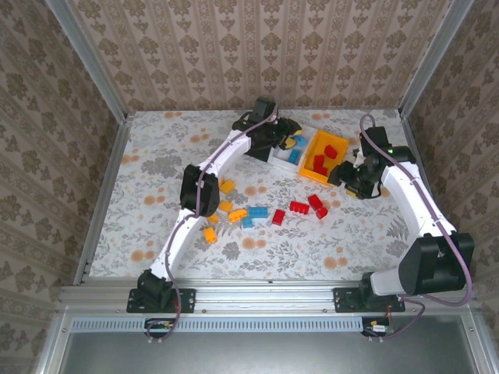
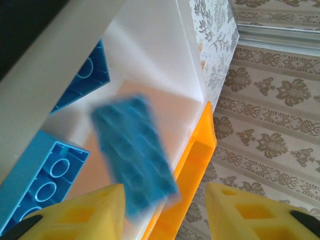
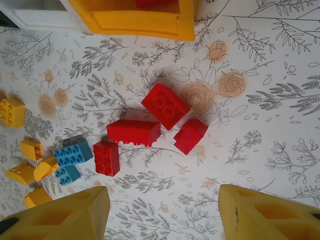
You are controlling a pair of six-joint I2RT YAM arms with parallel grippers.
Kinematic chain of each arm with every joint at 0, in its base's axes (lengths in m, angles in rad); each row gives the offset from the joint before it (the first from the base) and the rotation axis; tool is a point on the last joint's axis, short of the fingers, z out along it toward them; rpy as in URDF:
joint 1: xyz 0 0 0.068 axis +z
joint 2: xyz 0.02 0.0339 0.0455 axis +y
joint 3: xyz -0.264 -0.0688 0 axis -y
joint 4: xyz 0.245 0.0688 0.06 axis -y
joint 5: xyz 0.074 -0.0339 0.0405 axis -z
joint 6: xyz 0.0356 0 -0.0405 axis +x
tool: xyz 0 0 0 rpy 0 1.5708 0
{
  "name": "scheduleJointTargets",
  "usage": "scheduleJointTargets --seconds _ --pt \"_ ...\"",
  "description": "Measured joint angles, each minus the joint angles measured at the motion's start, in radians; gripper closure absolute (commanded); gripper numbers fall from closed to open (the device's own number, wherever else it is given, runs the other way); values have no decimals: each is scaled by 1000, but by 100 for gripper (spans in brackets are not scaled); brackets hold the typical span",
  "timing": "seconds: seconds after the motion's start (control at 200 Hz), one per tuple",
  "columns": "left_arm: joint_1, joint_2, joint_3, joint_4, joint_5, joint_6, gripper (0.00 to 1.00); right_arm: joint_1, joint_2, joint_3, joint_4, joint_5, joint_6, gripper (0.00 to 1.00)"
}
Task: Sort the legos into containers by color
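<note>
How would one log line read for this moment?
left gripper: open, blurred blue brick over white bin | right gripper: open, above red bricks on table

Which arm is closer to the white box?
Left. The left fingers hang right over the white box; the right fingers hover beyond the orange box, above loose red bricks.

No legible text, no brand or number on legos (image 3: 165,106), containers (image 3: 140,22), tabletop (image 3: 260,125) (floral print, wordless)
</note>
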Motion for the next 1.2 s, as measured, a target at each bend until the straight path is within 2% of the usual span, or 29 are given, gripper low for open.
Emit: scheduleJointTargets --seconds 0.175,0.665,0.93,1.2 --pt "0 4 10 16 -8 -21 46 0 1 0 0 -2 -1 38" --pt "0 5 14 11 -15 7 44 -1 33 0 0 -3 -15 38" --pt "-1 -33 16 -120 -27 164 43 0 33 -2 -1 -18 -15 38" --pt "2 -179 8 -333 -66 404 41 34 61 -41 -26 -23 -16 38"
